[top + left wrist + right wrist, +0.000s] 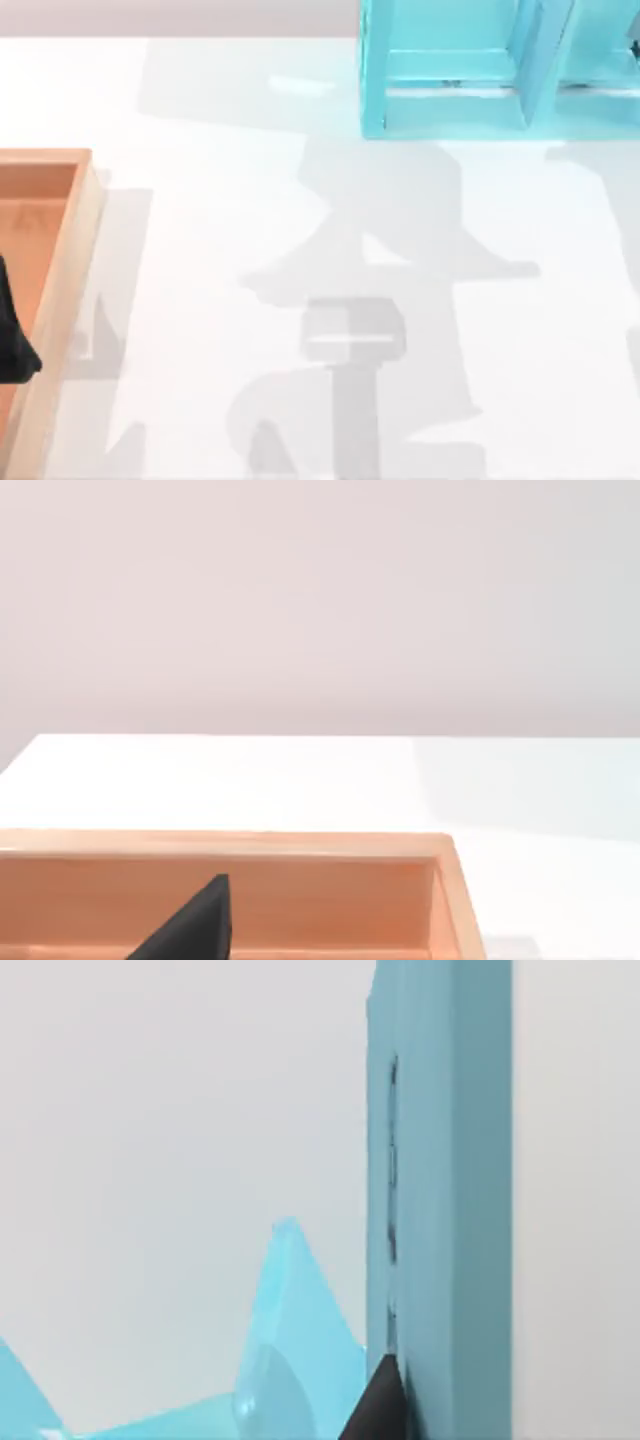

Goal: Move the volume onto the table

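Note:
The volume [445, 1190], a thick teal-blue book, stands upright on end in the right wrist view, with the wall behind it. My right gripper [455, 1415] is shut on it; one black fingertip [382, 1405] presses against its face and the other is hidden behind the book. From above, the volume [542, 55] is out of view; the cyan shelf unit [440, 115] stands at the back right. The white table [200, 250] spreads out in front of the shelf. My left gripper [12, 345] is parked over the wooden tray at the far left.
An orange-brown wooden tray [62, 260] with a raised rim lies along the table's left edge, and its far rim [230, 842] also crosses the left wrist view. Grey arm shadows fall on the middle of the table.

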Available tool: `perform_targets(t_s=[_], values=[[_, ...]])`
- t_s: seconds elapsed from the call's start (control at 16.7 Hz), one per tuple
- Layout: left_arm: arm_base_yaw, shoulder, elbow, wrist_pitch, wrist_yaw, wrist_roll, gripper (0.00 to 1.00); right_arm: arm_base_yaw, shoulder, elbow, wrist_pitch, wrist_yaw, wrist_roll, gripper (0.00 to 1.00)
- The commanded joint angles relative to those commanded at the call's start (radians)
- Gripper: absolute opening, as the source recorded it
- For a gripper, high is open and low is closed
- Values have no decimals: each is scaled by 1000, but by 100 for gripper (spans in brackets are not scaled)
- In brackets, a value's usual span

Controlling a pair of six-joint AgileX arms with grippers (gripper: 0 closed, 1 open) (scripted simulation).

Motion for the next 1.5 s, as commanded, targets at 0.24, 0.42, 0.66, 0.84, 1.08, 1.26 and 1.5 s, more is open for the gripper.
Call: perform_targets(t_s=[0.24, 0.42, 0.66, 0.84, 1.08, 1.26, 1.5], values=[[0, 0, 0, 0, 0, 0, 100, -7, -199, -104, -110, -5, 8, 0], [0, 0, 0, 0, 0, 0, 100, -8, -236, -125, -133, -6, 10, 0], [0, 0, 0, 0, 0, 0, 100, -3, -229, -125, -132, -4, 10, 0], [0, 0, 0, 0, 0, 0, 100, 58, -207, -117, -116, 55, -55, 0], [0, 0, 0, 0, 0, 0, 100, 282, -117, -101, -75, 245, -289, 0], [0, 0, 0, 0, 0, 0, 100, 549, -21, -98, -47, 426, -573, 0], [0, 0, 0, 0, 0, 0, 100, 935, 107, -110, -22, 669, -1016, 0]])
